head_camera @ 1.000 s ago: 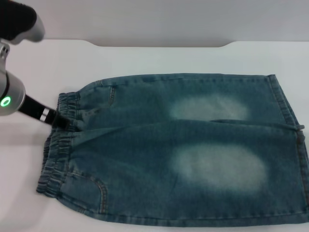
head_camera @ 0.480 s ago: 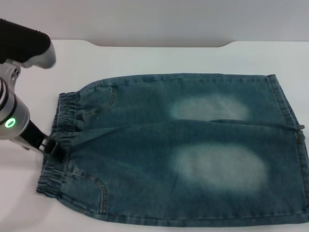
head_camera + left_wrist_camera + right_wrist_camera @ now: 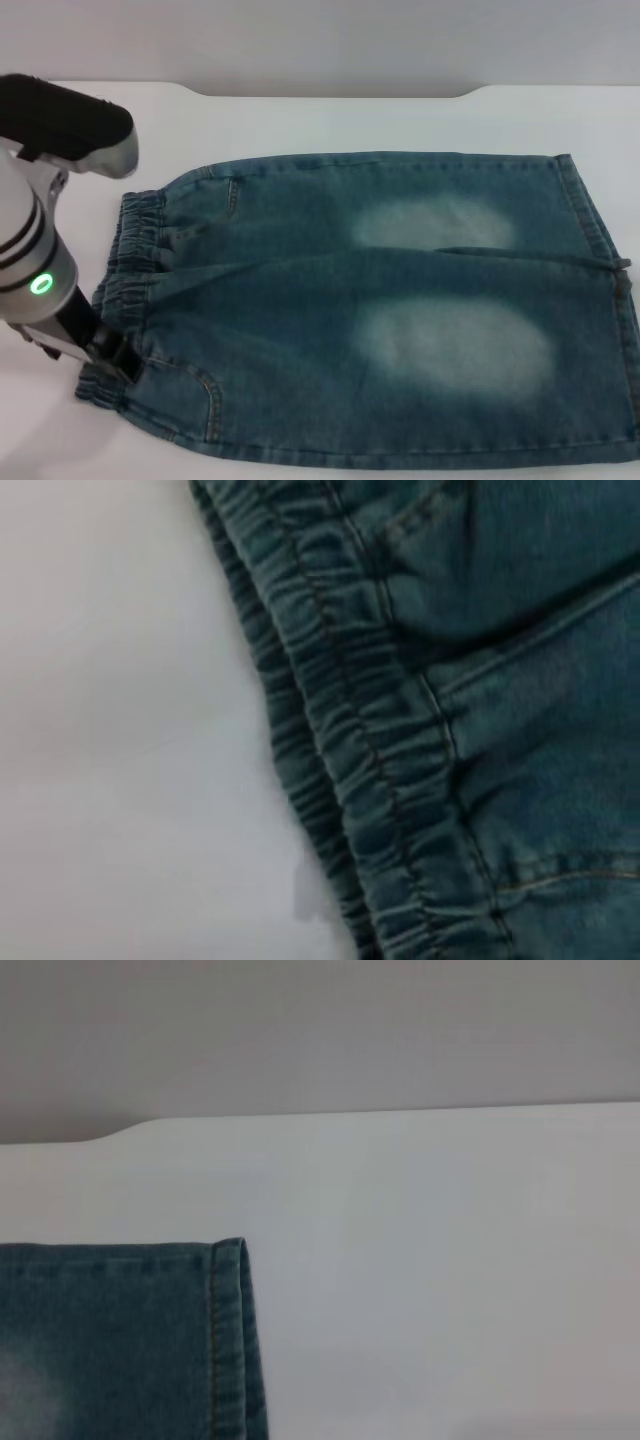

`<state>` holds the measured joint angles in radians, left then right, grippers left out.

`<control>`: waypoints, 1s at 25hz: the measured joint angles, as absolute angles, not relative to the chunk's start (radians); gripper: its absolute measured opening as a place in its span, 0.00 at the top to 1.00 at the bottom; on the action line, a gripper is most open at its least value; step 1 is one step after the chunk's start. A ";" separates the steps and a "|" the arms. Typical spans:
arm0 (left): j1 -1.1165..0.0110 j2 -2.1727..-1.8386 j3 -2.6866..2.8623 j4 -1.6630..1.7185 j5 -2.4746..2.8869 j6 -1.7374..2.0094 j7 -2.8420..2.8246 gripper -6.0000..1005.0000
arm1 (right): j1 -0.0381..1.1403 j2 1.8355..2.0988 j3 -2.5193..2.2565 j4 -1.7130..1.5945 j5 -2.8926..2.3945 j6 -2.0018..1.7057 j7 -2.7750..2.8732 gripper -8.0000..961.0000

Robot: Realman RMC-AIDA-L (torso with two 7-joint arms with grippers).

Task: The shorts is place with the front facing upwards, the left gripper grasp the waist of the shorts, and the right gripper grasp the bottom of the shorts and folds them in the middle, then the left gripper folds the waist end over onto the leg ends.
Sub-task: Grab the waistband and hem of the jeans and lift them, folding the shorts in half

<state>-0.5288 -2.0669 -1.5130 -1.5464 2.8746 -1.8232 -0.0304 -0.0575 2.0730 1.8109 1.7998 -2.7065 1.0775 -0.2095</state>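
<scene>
The blue-green denim shorts [image 3: 400,320] lie flat on the white table, front up, with two pale faded patches. The puckered waist [image 3: 132,275] is at the left and the bottom of the shorts [image 3: 598,235] at the right. My left gripper [image 3: 116,357] sits at the near end of the waist, its black tip hovering just above the band by the front pocket. The left wrist view shows the gathered waist [image 3: 370,770] close below, with no fingers in sight. In the right wrist view, only the far corner of a leg hem [image 3: 228,1340] appears. The right gripper is out of view.
The white table [image 3: 330,120] ends in a far edge [image 3: 330,93] with a raised step. Bare table surface lies left of the waistband [image 3: 120,730] and beyond the hem corner [image 3: 450,1260]. The shorts' near edge runs close to the table front.
My left arm has swung from the middle of the waistband toward me, down to its near end. The shorts have stayed almost in place.
</scene>
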 joint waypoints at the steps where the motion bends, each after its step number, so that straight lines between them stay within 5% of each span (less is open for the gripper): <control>1: -0.529 -2.067 -1.510 -1.545 2.870 -1.823 -0.033 0.18 | -0.055 2.073 1.811 1.798 -2.706 1.077 -0.212 0.36; 25: -0.554 -2.062 -1.480 -1.423 2.872 -1.740 -0.027 0.18 | -0.061 2.074 1.810 1.798 -2.704 1.084 -0.236 0.36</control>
